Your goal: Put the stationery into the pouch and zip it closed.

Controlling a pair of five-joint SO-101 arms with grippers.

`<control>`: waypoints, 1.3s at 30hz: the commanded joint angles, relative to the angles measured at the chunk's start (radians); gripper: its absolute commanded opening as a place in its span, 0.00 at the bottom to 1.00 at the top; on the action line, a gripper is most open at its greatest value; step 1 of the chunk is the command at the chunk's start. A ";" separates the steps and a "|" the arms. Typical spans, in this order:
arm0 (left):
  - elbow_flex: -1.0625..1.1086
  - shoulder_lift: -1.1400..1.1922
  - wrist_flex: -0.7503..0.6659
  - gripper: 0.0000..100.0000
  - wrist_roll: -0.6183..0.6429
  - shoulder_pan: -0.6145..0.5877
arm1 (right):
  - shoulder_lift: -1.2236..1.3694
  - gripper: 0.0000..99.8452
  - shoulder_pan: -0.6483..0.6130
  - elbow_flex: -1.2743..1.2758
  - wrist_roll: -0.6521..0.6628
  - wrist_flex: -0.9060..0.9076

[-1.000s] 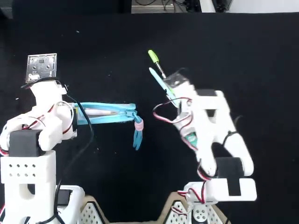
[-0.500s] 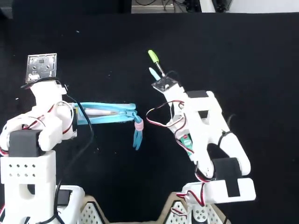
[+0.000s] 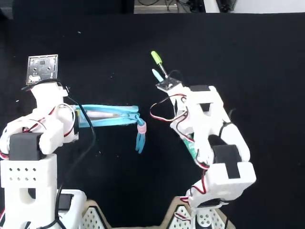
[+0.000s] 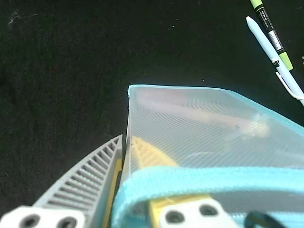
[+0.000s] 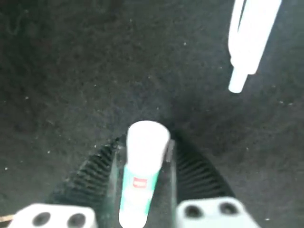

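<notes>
From above, the black cloth-covered bench [image 3: 248, 57] carries a light blue, see-through mesh pouch [image 3: 112, 116] lying stretched out from the left arm [image 3: 45, 126], with a pink zip loop [image 3: 141, 128] at its far end. A lime green pen [image 3: 156, 57] and a pale blue-white pen [image 3: 157, 75] lie side by side, well apart from the pouch and just beyond the right arm [image 3: 209, 124]. A teal sliver under that arm is probably the item it carries. At the left wrist, the left end effector [image 4: 127, 142] is clamped on the pouch's edge, grey finger outside and yellow finger inside. A pale long item [image 4: 213, 116] shows through the mesh. At the right wrist, the right end effector [image 5: 142, 142] grips a white tube with a teal and red label [image 5: 141, 166] down on the bench, near the white pen's tip.
</notes>
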 commanded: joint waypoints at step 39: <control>0.033 0.008 -0.005 0.03 0.006 -0.012 | -1.543 0.01 -0.829 0.315 -0.318 -0.683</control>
